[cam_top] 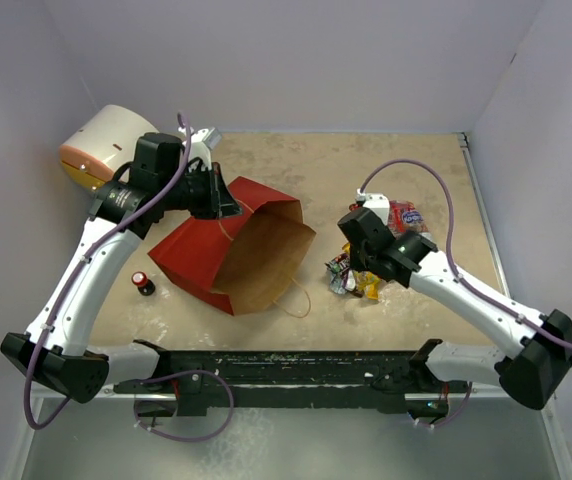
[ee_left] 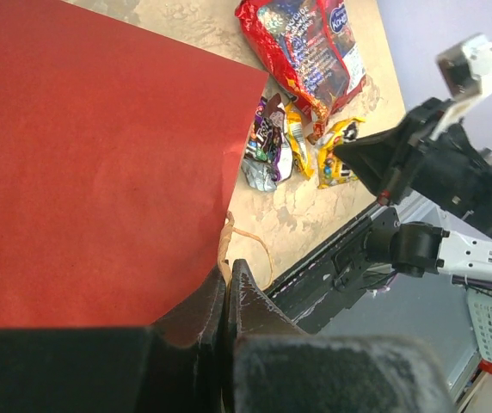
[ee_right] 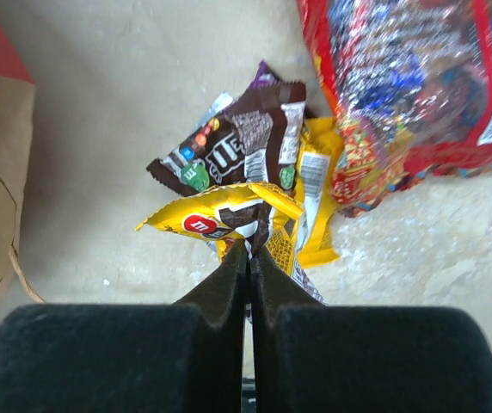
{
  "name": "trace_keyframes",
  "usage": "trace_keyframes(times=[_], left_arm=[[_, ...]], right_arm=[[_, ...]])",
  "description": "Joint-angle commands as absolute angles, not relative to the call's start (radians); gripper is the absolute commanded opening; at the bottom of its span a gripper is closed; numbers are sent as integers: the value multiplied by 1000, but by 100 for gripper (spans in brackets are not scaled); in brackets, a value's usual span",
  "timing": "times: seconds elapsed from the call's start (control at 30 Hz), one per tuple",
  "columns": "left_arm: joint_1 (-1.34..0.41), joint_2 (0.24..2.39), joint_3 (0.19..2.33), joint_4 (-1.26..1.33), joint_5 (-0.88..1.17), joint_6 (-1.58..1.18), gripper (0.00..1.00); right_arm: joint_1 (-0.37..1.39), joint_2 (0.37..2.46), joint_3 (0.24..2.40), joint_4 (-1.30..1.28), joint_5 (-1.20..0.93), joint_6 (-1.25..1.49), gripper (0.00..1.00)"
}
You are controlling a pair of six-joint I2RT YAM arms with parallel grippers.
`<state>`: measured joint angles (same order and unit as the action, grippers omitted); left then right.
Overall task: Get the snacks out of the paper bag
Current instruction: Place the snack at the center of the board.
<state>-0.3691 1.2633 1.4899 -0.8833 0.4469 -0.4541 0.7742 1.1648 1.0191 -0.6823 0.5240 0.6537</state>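
Note:
The paper bag (cam_top: pixel 191 255) lies on its side, red outside, brown mouth (cam_top: pixel 266 262) facing the near right. My left gripper (cam_top: pixel 221 205) is shut on its string handle; in the left wrist view the jaws (ee_left: pixel 226 274) pinch only the string handle (ee_left: pixel 250 241). The snacks (cam_top: pixel 351 278) lie in a pile right of the bag. My right gripper (ee_right: pixel 249 249) is shut on the yellow candy packet (ee_right: pixel 220 215), in front of a dark wrapper (ee_right: pixel 237 146). The large red-and-clear bag (ee_right: pixel 418 77) (cam_top: pixel 404 216) lies just beyond.
A white drum with an orange end (cam_top: pixel 106 148) stands at the back left, behind the left arm. A small red-and-black object (cam_top: pixel 143 283) sits on the table left of the bag. A black rail (cam_top: pixel 296 365) runs along the near edge. Walls close in on three sides.

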Motion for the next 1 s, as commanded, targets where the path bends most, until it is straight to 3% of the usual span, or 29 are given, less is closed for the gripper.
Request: trace_keyframes(times=[0.0,0.27,0.4,0.6,0.83,0.97], left_arm=[[-371,1257,1497,-840,466,-465,0],[-371,1241,1495,-834,477,-445,0],[-373,1209,1466,-790,530,-405,0],[-378,1111,1382,-803,561,-302,0],[-378,1024,1324,-916,501,-267,0],[-378,1004,1301,-923,475,-290,0]], right_arm=[[687,1216,1072,-711,358,735,3],[507,1313,1020,-554,239,738,4],[486,1352,999,-525,231,736,10],[479,1382,976,-566,278,701,30],[479,1339,1029,-600,303,568,60],[481,1283,1037,-492,203,398,68]])
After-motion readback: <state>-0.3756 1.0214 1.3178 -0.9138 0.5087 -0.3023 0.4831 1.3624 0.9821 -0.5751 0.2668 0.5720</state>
